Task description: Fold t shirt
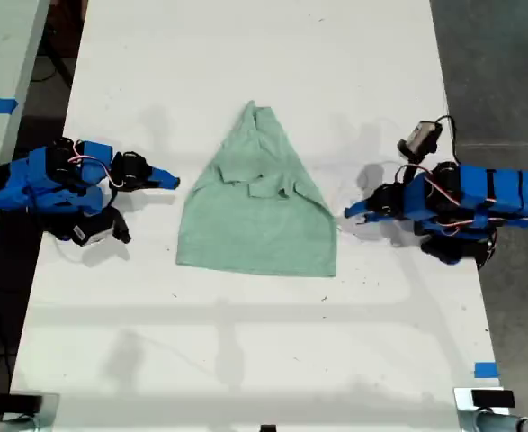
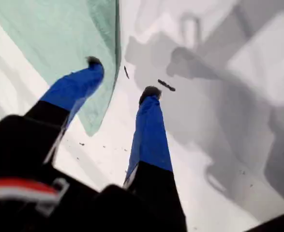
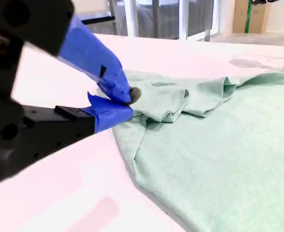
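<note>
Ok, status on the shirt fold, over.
My first tool open by t shirt's hem corner. My second tool shut, empty, off the opposite edge. T shirt flat, sleeves folded in. Nothing in the way.

T shirt (image 1: 256,211): soft mint-green cloth, matt, fine knit texture visible in the second wrist view; surface wrinkled, with folded ridges near the middle.

Table (image 1: 246,54): white, smooth, faintly sheened; takes soft shadows; scattered small dark specks and scuffs.

First gripper (image 2: 122,77): fingers of blue plastic, smooth, slight gloss; dark, dull tips. Body behind is black, matt plastic.

Second gripper (image 3: 127,104): same blue plastic, smooth, on a black matt mount; one small greyish, dull tip pad.

Blue tape (image 1: 485,369): matt strip on the table edge.
</note>
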You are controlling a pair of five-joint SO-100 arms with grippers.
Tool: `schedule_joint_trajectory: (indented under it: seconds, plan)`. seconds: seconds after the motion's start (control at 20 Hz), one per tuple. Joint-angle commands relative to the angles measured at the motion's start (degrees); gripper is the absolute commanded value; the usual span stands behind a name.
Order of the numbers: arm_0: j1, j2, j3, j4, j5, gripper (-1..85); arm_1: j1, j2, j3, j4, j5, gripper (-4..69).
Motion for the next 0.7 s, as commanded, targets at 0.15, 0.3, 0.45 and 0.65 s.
schedule_joint_trajectory:
  seconds: [0.15,0.3,0.45,0.65]
  plan:
    - [1.0,0.4,0.4,0.3,-1.0,0.1,-9.7,-55.7,-30.2,-9.1,6.4,24.5]
    - [1.0,0.4,0.4,0.4,-1.0,0.1,-10.4,-62.5,-30.0,-14.2,7.7,5.7]
    - [1.0,0.4,0.4,0.4,-1.0,0.1,-8.5,-60.8,-23.3,-20.1,4.3,-0.2]
    - [1.0,0.4,0.4,0.4,-1.0,0.1,-7.8,-48.3,-19.1,-11.8,8.4,-1.3]
